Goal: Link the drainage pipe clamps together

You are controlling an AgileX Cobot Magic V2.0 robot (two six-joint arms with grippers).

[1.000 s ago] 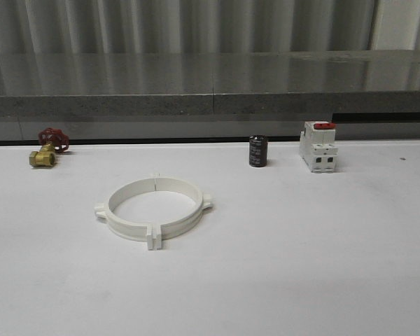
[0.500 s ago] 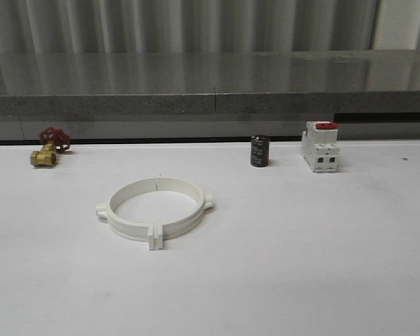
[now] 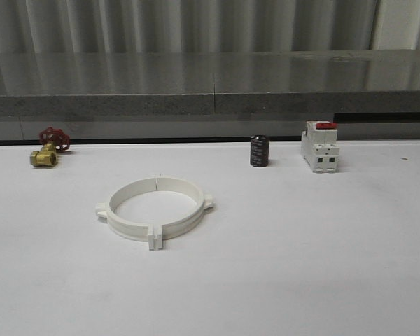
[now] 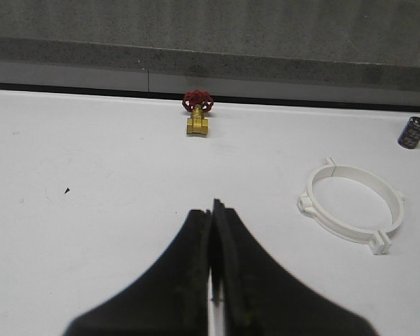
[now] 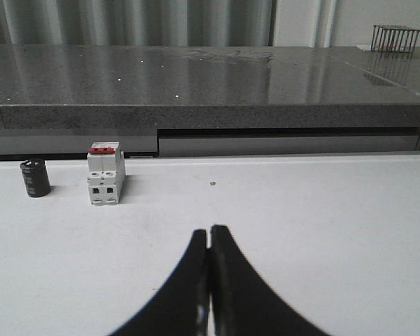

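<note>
The drainage pipe clamps (image 3: 155, 209) are found left of centre in the front view, lying flat on the white tabletop (image 3: 322, 252), the two halves already met as one ring with tabs touching at near and far seams. Light, stiff, smooth plastic is judged; slipping is likely on the curved wall, so hold is best taken at the flat end tabs or outer lugs. The left hand (image 4: 211, 213) is pressed together, empty. The right hand (image 5: 209, 238) is likewise closed, holding nothing.
</note>
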